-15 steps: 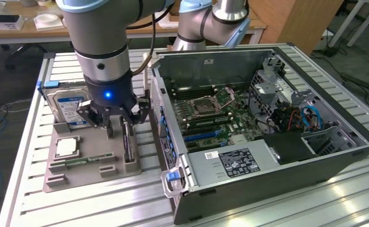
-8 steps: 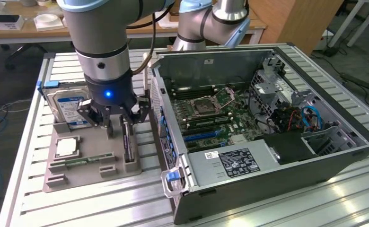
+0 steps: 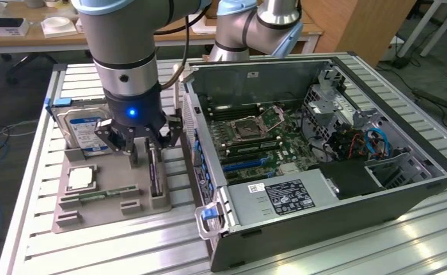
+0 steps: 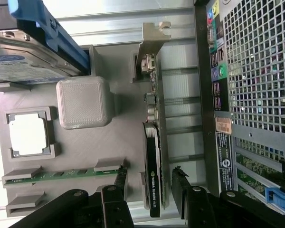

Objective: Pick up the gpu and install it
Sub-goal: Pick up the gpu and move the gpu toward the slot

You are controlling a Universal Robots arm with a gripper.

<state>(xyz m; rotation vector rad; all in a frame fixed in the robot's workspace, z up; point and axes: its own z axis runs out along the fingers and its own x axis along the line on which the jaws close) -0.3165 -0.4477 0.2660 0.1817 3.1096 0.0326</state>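
Straddling the gpu with its black fingers spread wide, the gripper has one finger on each side of the card. A gap shows on both sides, so nothing is pinched. The gpu stands on edge in a slot of the grey tray, along the tray's side nearest the computer case. White lettering on its black shroud appears to read NVIDIA QUADRO (the characters after that are too small to make out). Its metal end bracket sits at the end away from the gripper.

The same tray holds three more parts, each in its own recess:
- a thin green RAM stick lying in a narrow channel
- a square silver CPU in a framed pocket
- a hard drive with a blue label whose print cannot be read

Farther off, the case lies open on the slatted metal table. Its rear panel carries an orange sticker with print that cannot be read. Inside are a green motherboard, blue cables and a power supply with a black label printed in white, too fine to read. A wooden desk stands behind.
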